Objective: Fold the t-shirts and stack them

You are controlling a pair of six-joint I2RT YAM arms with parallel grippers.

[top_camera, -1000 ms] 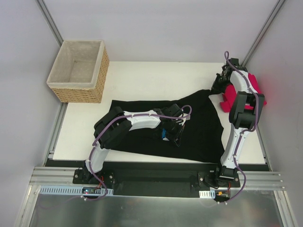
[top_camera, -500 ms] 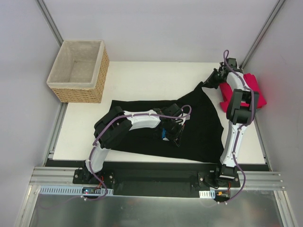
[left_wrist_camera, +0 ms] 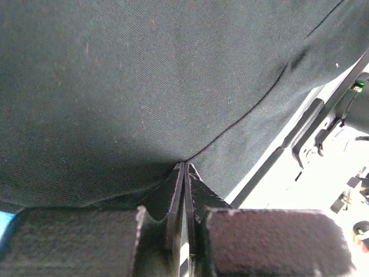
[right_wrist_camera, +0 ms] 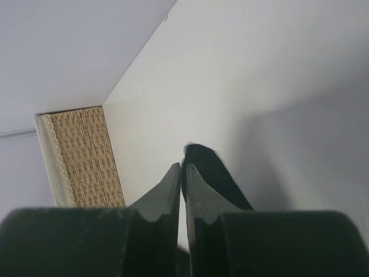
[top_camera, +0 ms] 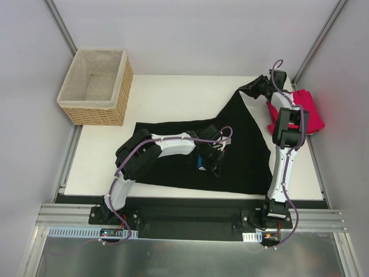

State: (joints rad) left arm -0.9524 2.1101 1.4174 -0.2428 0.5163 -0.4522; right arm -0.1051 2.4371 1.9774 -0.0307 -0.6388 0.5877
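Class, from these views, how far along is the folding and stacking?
Done: little; the black shirt lies mostly spread out. In hand: the left claw pinches its middle, the right claw holds its far corner. Remaining: finishing the folds, stacking with the red shirt.

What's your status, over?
Left gripper shut on black cloth t-shirt, mid-panel. Right gripper pinching its far corner. Plain pinkish-red cloth t-shirt folded far right. Woven wicker basket far left, not in the way.

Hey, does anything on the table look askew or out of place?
The black t-shirt lies skewed, its far corner pulled to a point by the right gripper. The red t-shirt sits folded, apparently overhanging the table on the right.
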